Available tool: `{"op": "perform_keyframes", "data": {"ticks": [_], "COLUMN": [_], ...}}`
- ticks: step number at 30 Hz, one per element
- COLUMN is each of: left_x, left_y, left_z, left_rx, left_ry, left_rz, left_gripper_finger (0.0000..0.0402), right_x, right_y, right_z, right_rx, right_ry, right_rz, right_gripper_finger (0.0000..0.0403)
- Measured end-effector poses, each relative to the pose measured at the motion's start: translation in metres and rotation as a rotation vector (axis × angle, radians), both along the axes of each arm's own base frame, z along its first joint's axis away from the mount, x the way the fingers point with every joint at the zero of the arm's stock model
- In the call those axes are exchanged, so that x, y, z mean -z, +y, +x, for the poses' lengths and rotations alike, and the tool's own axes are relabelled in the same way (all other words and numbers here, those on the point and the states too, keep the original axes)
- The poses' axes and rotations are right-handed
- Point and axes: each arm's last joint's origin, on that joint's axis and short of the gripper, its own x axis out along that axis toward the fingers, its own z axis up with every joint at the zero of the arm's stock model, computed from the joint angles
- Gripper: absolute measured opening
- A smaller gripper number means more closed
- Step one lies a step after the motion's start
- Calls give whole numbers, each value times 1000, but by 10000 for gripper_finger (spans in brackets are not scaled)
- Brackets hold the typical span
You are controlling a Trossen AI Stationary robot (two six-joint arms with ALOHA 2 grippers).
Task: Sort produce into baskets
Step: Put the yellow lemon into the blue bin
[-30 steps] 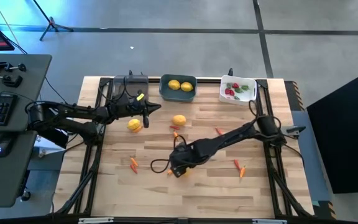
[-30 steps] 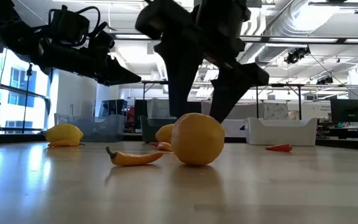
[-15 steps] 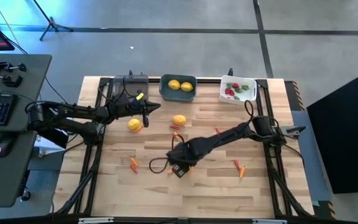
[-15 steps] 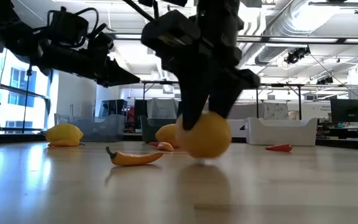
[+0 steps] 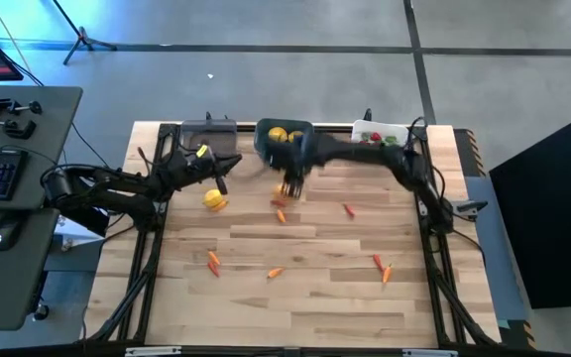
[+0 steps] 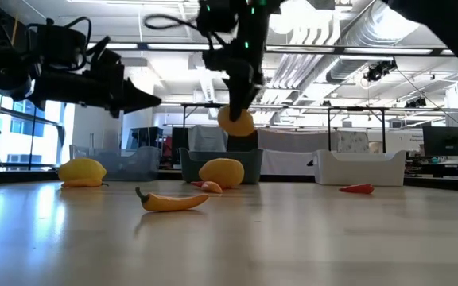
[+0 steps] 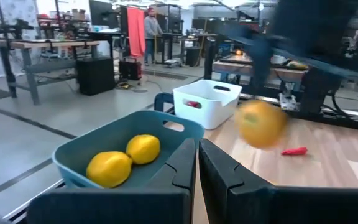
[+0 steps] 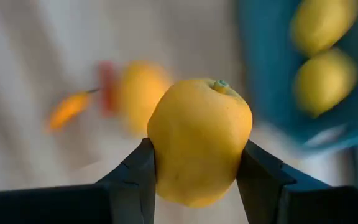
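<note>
Stretching across the back of the pale wooden-plank bench (image 5: 295,297), the dark right arm (image 5: 365,154) reaches from its base at the right edge toward the middle, wrist bent so its fingers point down. The dark left arm (image 5: 117,183) extends from the left edge at a low, level angle, raised above the boards.

Just behind the right hand (image 5: 290,183) sits the dark teal-blue rectangular bin (image 5: 264,149), with two yellow lemon-like fruits (image 7: 126,160) inside. Beyond that, off to the hand's side, stands the white rounded-corner bin (image 7: 213,102), holding a red piece.

The right hand is clamped on a round yellow-orange lemon (image 8: 199,140), one dark finger pressed to each side, holding it clear above the boards. Below it another lemon (image 6: 222,172) rests on the bench, and a further one (image 5: 214,199) lies just beneath the left hand (image 5: 224,174), whose fingers are pressed together on nothing.

Thin orange chili peppers and small red bits (image 5: 348,209) lie scattered well apart nearer the front.
</note>
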Motion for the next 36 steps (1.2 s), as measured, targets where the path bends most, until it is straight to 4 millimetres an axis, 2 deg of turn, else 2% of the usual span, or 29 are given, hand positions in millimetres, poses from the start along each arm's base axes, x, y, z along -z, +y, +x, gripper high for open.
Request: {"op": "perform_keyframes", "data": {"ticks": [4,8,11,14,18,24,36], "left_x": [0,0,0,0,0,1,3], "left_y": [3,5,5,5,5,5,4], "left_z": [-2,-3,-3,-3,-3,-3,-3], "left_rx": [-19,-37,-39,-37,-50,-56,-21], "left_ry": [-4,-12,-4,10,11,9,41], "left_rz": [-14,-26,-10,10,12,5,21], "left_gripper_finger": [7,7,7,7,7,7,7], "right_x": [0,6,19,38,61,76,78], "right_y": [-59,-105,-131,-147,-155,-157,-157], "right_z": [-6,-12,-17,-19,-18,-16,-17], "right_rx": [-166,-274,-319,-348,-377,-383,-297], "right_ry": [-7,-41,-61,-39,-13,15,42], "right_rz": [-97,-134,-90,-43,4,35,28], "right_gripper_finger": [149,149,148,148,148,148,249]}}
